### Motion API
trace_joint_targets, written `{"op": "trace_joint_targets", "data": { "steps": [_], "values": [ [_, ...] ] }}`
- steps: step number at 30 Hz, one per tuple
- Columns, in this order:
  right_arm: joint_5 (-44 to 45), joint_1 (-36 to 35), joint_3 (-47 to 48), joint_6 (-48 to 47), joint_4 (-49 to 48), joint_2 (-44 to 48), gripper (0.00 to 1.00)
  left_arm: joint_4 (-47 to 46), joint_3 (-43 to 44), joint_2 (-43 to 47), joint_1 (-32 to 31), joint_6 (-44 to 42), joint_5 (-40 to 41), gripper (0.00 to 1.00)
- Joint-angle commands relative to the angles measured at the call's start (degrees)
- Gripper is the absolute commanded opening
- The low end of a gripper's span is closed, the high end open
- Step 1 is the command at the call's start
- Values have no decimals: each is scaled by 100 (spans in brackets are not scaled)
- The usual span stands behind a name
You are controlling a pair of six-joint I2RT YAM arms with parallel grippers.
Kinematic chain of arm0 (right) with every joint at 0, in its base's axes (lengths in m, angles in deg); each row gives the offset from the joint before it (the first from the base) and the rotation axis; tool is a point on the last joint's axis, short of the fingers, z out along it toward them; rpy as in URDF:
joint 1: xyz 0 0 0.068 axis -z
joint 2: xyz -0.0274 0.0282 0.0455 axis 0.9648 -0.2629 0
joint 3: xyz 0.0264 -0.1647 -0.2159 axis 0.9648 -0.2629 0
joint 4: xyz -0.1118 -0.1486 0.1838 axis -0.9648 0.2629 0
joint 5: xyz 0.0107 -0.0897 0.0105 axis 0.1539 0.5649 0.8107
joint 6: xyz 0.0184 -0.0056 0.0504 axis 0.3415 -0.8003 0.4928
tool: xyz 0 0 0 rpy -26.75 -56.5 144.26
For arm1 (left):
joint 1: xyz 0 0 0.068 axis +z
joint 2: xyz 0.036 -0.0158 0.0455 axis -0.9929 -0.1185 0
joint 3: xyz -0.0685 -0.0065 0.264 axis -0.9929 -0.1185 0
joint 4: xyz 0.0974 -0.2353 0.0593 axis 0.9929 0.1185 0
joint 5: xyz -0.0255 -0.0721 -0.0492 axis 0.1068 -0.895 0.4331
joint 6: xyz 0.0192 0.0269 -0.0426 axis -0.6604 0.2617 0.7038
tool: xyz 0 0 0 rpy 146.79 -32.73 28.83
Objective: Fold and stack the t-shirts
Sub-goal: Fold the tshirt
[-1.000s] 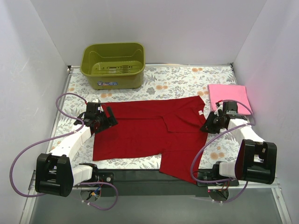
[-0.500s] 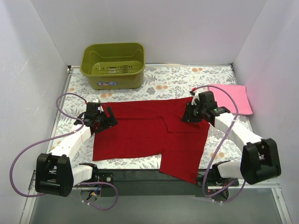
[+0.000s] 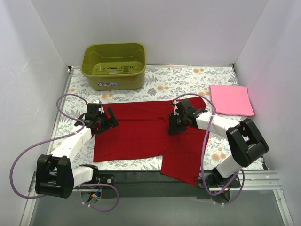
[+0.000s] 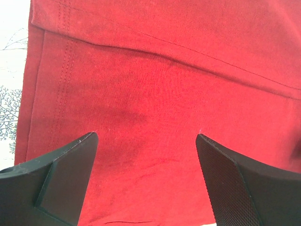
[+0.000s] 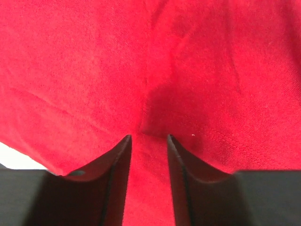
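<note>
Right gripper point(image 3: 172, 127), jaws narrowly parted about a red t-shirt point(image 3: 136, 136) crease, grip unclear, is apparently making a fold; left gripper point(image 3: 112, 120) is hovering wide open, empty.

Your light is bright and even; soft shadow darkens the red shirt point(image 5: 155, 94) just ahead of the right pincer point(image 5: 148, 137), which itself blurs.
</note>
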Motion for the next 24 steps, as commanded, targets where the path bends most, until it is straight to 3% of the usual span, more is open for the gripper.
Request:
{"op": "trace_joint_targets", "data": {
  "steps": [1, 6, 18, 24],
  "values": [
    [671, -213, 345, 2, -42, 171, 38, -113, 49, 42, -28, -80, 15, 79],
    [1847, -653, 731, -183, 415, -21, 41, -113, 58, 42, -28, -88, 15, 79],
    [2623, -1075, 1224, -245, 837, -725, 36, -113, 58, 51, -28, -80, 15, 79],
    [2703, -1181, 1277, -262, 952, -787, 22, -113, 49, 42, -28, -80, 15, 79]
  ]
}}
